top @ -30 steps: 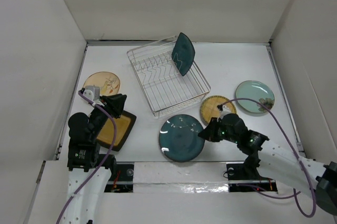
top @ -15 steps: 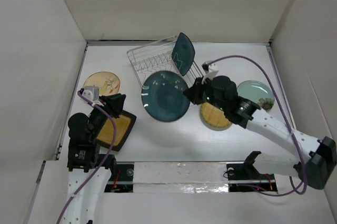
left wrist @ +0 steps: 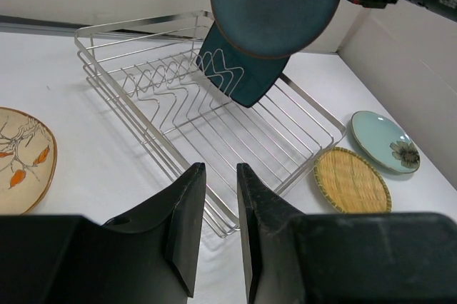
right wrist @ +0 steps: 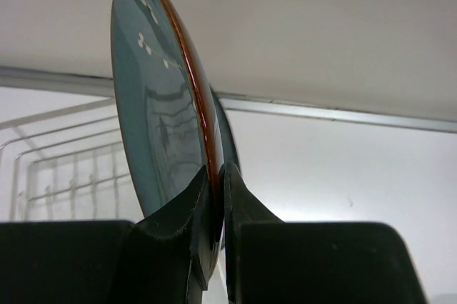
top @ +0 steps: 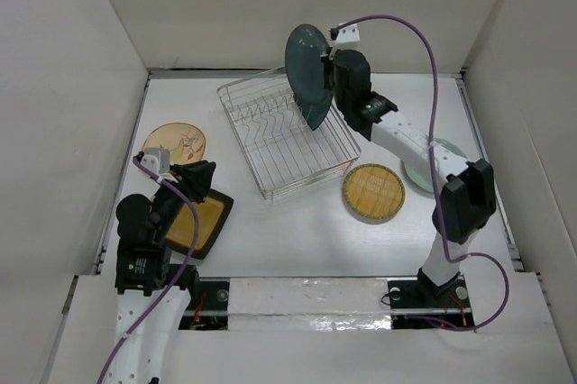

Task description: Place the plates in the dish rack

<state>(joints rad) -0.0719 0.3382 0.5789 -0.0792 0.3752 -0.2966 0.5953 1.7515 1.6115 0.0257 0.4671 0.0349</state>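
Note:
My right gripper (top: pixel 328 74) is shut on the rim of the glossy round teal plate (top: pixel 305 63) and holds it on edge, high above the far end of the silver wire dish rack (top: pixel 287 142). In the right wrist view the plate (right wrist: pixel 161 125) stands upright between my fingertips (right wrist: pixel 216 172). The dark teal squarish plate (top: pixel 317 114) stands in the rack just below it. My left gripper (top: pixel 200 181) is open and empty above the mustard square black-rimmed plate (top: pixel 196 224). The left wrist view shows the rack (left wrist: pixel 214 118) and both teal plates (left wrist: pixel 275 4) beyond my gripper (left wrist: pixel 220 170).
The tan plate with a drawing (top: pixel 176 142) lies left of the rack. The yellow woven-look plate (top: pixel 373 192) lies right of the rack's near end. The pale green plate (top: pixel 422 173) lies further right, partly under my right arm. White walls enclose the table.
My right gripper has lifted the round teal plate from the table's front, carried it up and back over the rack, and turned it on edge. The left arm has not moved.

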